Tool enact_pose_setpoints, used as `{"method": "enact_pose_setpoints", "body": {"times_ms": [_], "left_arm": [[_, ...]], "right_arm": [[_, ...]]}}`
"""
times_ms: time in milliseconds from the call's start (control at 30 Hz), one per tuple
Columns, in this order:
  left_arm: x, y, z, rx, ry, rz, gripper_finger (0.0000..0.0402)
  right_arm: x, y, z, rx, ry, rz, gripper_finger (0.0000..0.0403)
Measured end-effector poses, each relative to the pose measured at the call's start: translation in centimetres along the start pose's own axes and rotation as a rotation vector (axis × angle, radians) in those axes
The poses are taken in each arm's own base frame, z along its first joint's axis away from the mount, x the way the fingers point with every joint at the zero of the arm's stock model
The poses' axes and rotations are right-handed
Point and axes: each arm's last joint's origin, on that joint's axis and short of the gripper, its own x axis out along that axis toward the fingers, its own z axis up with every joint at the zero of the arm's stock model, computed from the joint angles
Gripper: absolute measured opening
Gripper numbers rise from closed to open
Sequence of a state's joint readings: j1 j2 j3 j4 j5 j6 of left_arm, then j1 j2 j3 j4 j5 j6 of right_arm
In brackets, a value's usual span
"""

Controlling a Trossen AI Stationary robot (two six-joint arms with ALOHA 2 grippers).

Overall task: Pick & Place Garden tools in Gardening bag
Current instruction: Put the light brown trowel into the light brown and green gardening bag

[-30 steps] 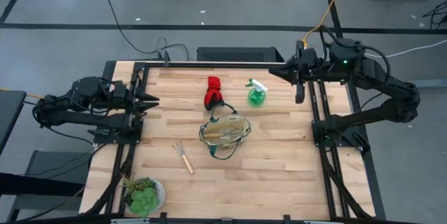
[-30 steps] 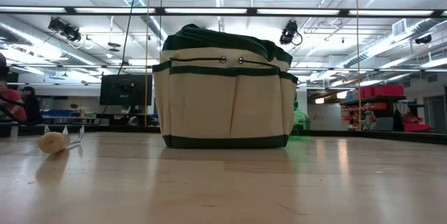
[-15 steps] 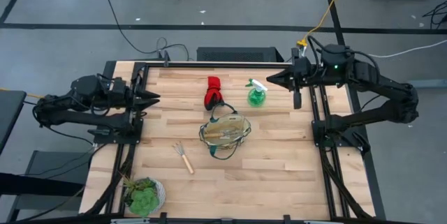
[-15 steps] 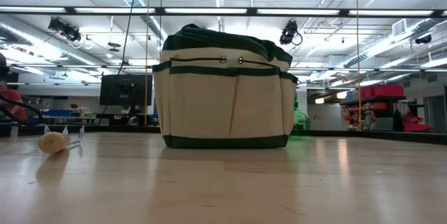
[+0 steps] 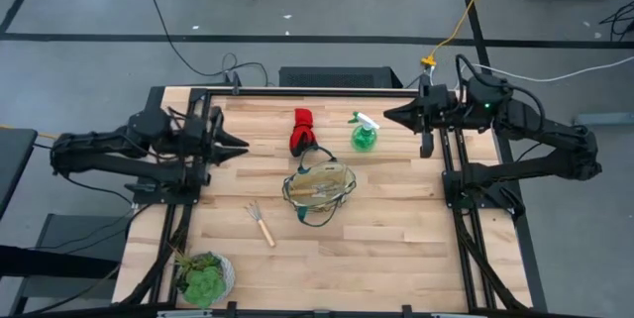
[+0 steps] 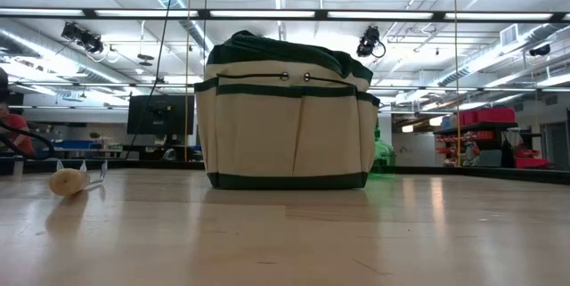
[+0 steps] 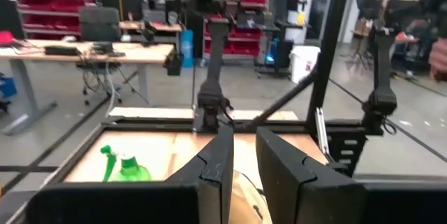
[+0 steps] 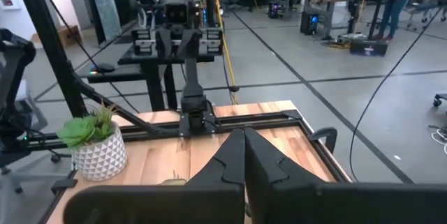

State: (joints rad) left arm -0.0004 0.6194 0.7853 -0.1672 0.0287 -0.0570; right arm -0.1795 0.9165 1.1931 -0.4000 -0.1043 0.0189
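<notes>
The left gripper (image 5: 241,147) hung with jaws narrowly parted, the right gripper (image 5: 388,114) closed empty, both apart from the gardening bag (image 5: 319,190) holding something pale.

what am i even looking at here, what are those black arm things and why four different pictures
It is a robot with two dark arms fixed at the sides of a wooden table. One picture looks straight down from above, one looks level across the tabletop, and two come from small cameras on the arms' wrists.

From above, the left hand reaches in over the table's left edge with a narrow gap between its fingers. The right hand sits near the far right corner, shut. Neither holds anything.

On the table: a round tan gardening bag in the middle, a red-and-black glove bundle and a green spray bottle behind it, a small hand rake in front to the left, and a potted plant in the near left corner. Something pale seems to lie inside the bag, hard to identify.
</notes>
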Motion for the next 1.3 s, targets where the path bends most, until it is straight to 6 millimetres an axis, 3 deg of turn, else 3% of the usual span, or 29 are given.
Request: {"method": "enact_pose_setpoints", "body": {"times_ms": [567, 1000, 1300], "left_arm": [[3.2, -0.1, 0.4, -0.051, -0.023, -0.047, 0.0071], [4.2, -0.4, 3.4, 0.072, 0.317, -0.082, 0.0073], [4.1, -0.5, 4.6, 0.078, 0.37, -0.083, 0.0146]], "right_arm": [[0.0, -0.1, -0.1, 0.003, 0.004, -0.045, 0.0001], [0.0, -0.1, -0.1, 0.004, 0.006, -0.045, 0.0001], [0.0, -0.1, -0.1, 0.003, 0.007, -0.045, 0.0001]]}}
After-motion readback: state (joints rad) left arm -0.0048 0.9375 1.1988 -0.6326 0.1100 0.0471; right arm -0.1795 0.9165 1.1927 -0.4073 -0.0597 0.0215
